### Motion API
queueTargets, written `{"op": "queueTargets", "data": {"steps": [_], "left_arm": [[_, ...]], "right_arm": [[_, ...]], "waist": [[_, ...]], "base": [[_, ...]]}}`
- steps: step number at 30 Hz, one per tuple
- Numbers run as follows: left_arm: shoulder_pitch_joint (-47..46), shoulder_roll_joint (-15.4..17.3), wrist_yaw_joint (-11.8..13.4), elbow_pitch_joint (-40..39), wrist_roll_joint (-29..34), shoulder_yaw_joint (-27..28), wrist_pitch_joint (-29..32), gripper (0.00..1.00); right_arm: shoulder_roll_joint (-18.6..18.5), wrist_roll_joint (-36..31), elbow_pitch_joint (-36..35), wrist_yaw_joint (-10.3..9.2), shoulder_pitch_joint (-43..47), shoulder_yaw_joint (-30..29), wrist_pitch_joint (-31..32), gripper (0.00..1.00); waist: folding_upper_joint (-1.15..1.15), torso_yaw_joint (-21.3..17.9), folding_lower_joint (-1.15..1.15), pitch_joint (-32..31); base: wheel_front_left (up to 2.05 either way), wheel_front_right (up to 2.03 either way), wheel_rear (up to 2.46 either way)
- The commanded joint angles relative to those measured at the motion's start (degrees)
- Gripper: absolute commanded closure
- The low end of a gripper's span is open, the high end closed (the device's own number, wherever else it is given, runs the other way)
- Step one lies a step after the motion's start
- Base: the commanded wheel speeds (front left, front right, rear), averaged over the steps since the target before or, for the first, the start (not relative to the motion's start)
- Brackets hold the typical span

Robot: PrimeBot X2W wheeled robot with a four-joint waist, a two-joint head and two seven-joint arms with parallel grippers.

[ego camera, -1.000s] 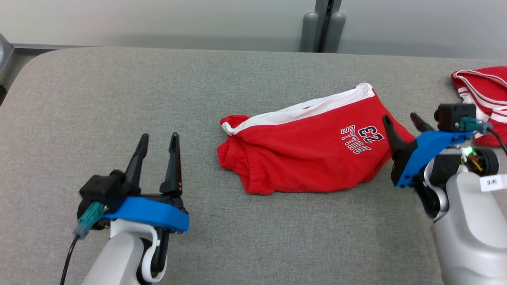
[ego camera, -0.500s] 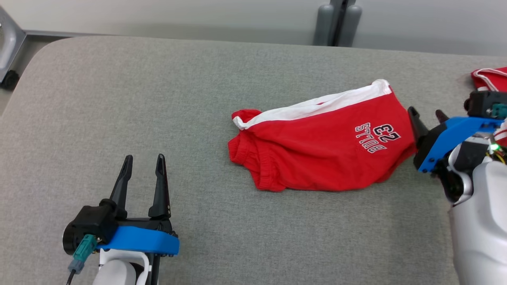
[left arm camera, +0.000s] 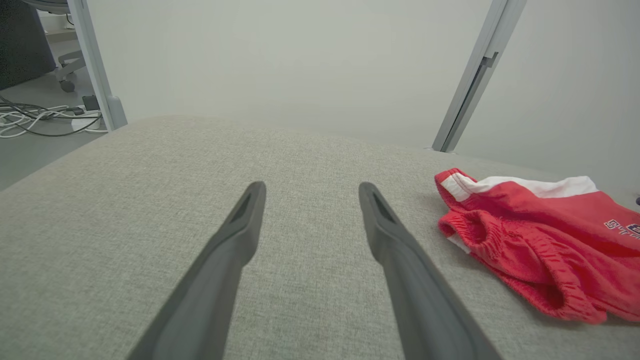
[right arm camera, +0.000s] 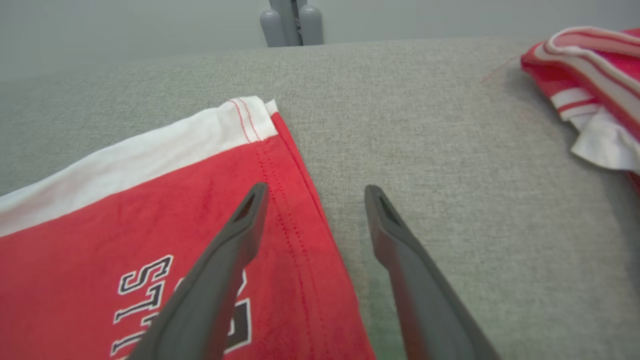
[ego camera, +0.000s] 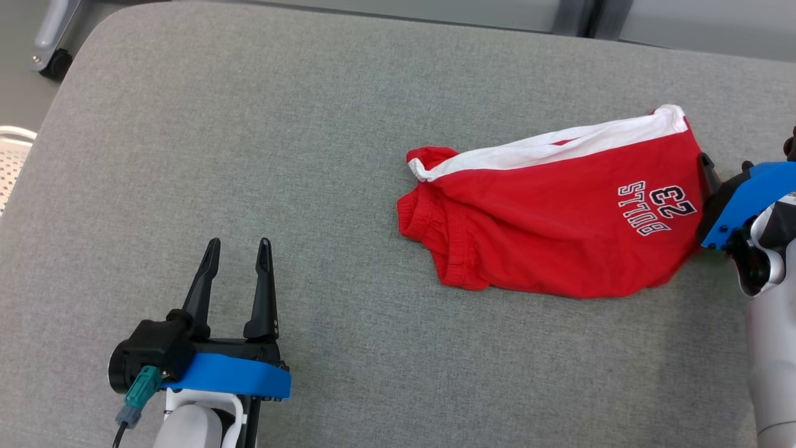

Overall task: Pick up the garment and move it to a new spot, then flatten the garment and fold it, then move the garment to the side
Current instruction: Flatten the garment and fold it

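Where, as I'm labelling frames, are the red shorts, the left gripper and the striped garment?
red shorts (ego camera: pixel 559 242), head view, red front panel
left gripper (ego camera: pixel 240 244), head view, midway between fingertips
striped garment (right arm camera: pixel 595 65), right wrist view, folded edge

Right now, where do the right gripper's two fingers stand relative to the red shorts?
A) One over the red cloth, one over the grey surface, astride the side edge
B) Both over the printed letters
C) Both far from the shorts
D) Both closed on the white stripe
A: in the right wrist view the open right gripper straddles the edge of the red shorts, with its other finger over the grey surface.
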Motion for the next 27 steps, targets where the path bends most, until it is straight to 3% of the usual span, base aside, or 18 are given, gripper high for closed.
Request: {"op": "queueTargets", "data": {"steps": [1,12,13,14,15,22,27], "left_arm": [[-0.84,-0.15,-0.43,-0.21,0.49,0.15,-0.23,0.00],[-1.00,-0.61,-0.87,0.05,0.65,0.03,-0.23,0.00],[-1.09,-0.64,-0.88,0.03,0.64,0.01,-0.23,0.00],[-1.18,-0.66,-0.90,0.01,0.64,-0.01,-0.23,0.00],[-1.27,-0.66,-0.92,-0.02,0.64,-0.02,-0.23,0.00],[-1.91,-0.67,-0.93,0.03,0.66,0.07,-0.23,0.00],[-1.91,-0.69,-0.94,0.39,0.70,-0.25,-0.23,0.00]], "right_arm": [[-0.46,-0.57,0.83,0.01,-0.35,0.10,-0.90,0.00],[-0.99,1.76,8.61,0.07,0.77,6.56,1.82,0.00],[-0.93,2.23,9.01,0.09,0.91,7.50,2.09,0.25],[-1.06,2.45,9.31,0.10,1.07,8.35,2.13,0.78],[-1.12,2.76,9.63,0.10,1.21,9.31,2.19,1.00],[-3.08,5.29,9.94,0.00,0.94,13.77,-0.85,1.00],[-4.97,6.69,8.52,-0.06,1.51,11.15,-6.21,1.00]], "waist": [[0.00,0.58,-0.01,0.68],[0.00,0.85,-0.01,1.27],[0.00,0.83,-0.01,1.35],[0.00,0.81,-0.01,1.44],[0.00,0.78,-0.01,1.56],[0.00,0.38,-0.01,2.44],[0.00,-0.10,-0.01,0.87]], "base": [[0.00,0.00,0.00],[0.00,0.00,0.00],[0.00,0.00,0.00],[0.00,0.00,0.00],[0.00,0.00,0.00],[0.00,0.00,0.00],[0.00,0.00,0.00]]}}
